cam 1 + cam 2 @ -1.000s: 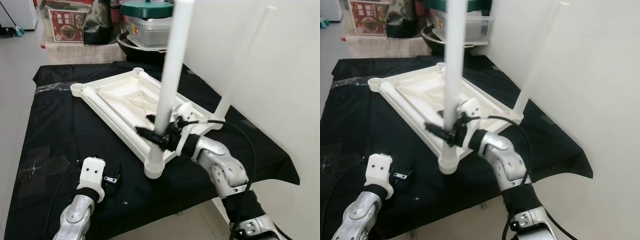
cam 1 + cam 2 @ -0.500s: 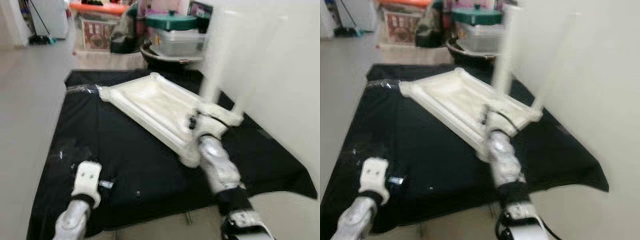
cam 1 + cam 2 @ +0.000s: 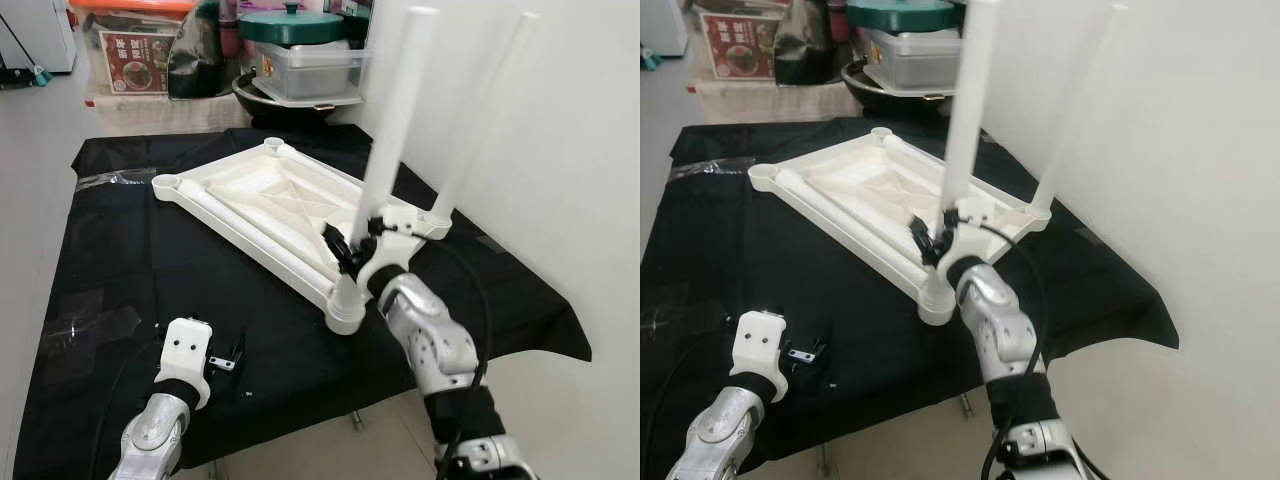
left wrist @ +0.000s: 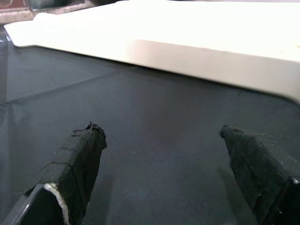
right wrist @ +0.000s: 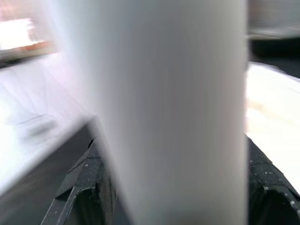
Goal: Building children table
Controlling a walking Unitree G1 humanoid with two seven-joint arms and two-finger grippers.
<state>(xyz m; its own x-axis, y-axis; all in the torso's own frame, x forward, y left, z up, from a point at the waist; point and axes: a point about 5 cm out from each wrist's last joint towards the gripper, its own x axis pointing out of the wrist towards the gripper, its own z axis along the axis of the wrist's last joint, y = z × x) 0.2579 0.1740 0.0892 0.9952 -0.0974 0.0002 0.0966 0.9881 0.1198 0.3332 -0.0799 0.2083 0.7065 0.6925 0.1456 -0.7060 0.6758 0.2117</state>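
1. The white plastic tabletop [image 3: 262,205] lies upside down on the black-draped worktop [image 3: 110,260], set at a slant. Its far-right corner comes close to the white wall [image 3: 560,150], while bare cloth lies open to the left and in front.
2. The near table leg [image 3: 385,160] stands upright in the near corner socket [image 3: 345,310], well in from the worktop's front edge. The far table leg [image 3: 475,120] stands in the next socket, just beside the wall.
3. The right gripper [image 3: 352,250] has its jaws clamped on the near table leg low down, just above the socket.
4. The left gripper [image 4: 164,154] hovers over bare cloth near the front-left edge, jaws apart and holding nothing, with the tabletop's side rail ahead of it.
5. In the right wrist view the leg [image 5: 173,112] is a blur; its socket cannot be made out there. The far leg's top is in sight in the left eye view.
6. Boxes and a lidded pot [image 3: 290,25] crowd behind the worktop's far edge.
7. A second ago the near leg already stood in the socket; now it is still upright and seated.
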